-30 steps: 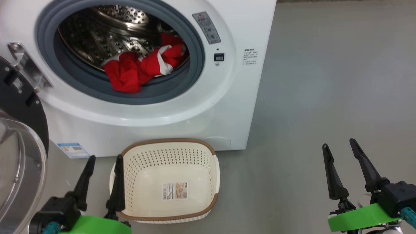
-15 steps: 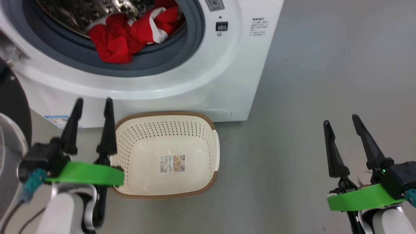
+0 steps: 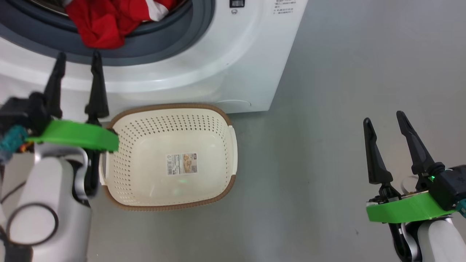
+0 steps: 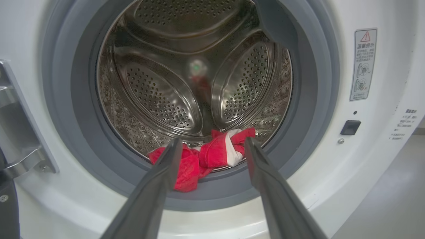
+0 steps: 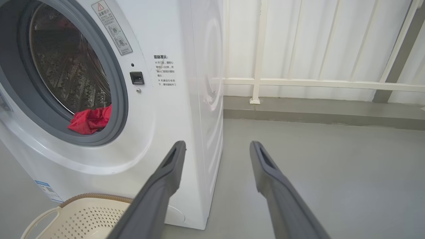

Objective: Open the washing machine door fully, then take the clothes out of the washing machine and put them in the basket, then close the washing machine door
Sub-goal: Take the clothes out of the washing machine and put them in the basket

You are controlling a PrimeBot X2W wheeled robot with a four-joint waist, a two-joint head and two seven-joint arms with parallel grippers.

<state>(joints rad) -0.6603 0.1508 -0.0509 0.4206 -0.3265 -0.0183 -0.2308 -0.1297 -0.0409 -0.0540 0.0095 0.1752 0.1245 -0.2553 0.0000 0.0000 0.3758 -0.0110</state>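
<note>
The white washing machine (image 3: pixel 225 54) stands with its mouth uncovered. Red clothes (image 3: pixel 98 22) with white trim lie at the drum's front, spilling over the grey gasket (image 3: pixel 164 40). In the left wrist view a dark sliver of the washing machine door (image 4: pixel 6 205) shows beside the metal hinge (image 4: pixel 20 139). My left gripper (image 3: pixel 78 54) is open, its tips just below the clothes (image 4: pixel 215 154) and short of the opening. The cream basket (image 3: pixel 167 106) sits on the floor before the machine with nothing in it. Far right, my right gripper (image 3: pixel 383 117) hangs open over bare floor.
The left forearm (image 3: pixel 51 203) reaches over the basket's left edge. Grey floor (image 3: pixel 346 72) spreads to the right of the machine. In the right wrist view a white railing and wall (image 5: pixel 315 81) stand behind the machine, and the basket's corner (image 5: pixel 83 212) shows low.
The head camera has tilted downward, so the machine sits higher in the picture. My left gripper has moved forward from beside the basket to the drum's lower rim. The right gripper has barely moved.
</note>
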